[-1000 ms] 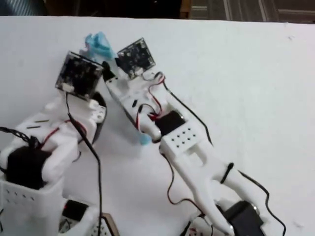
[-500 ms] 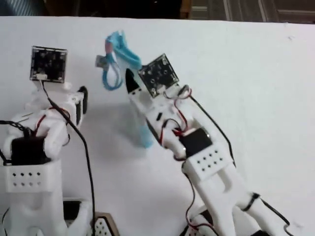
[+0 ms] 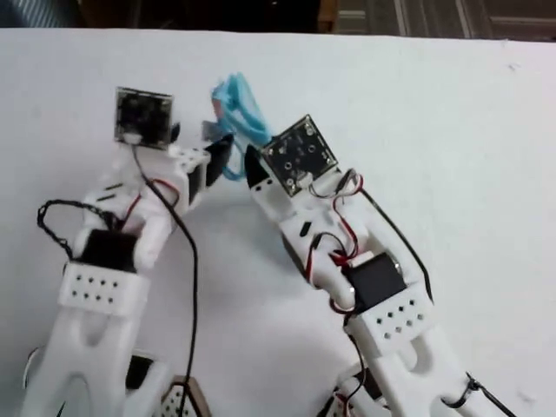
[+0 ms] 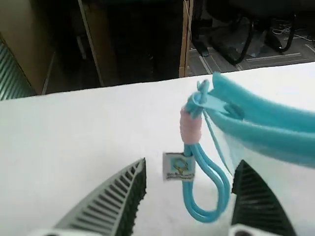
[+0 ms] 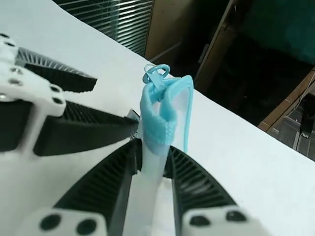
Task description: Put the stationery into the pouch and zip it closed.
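Back beside the pouch after swinging away, the left gripper holds its jaws wide on either side of the blue zipper-pull cord, with the cord's small tag between them. Just beside it, the right gripper is clamped on the edge of the blue pouch, which stands upright over the white table.

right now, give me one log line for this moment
right jaws: shut on pouch | left jaws: open, zip cord between them
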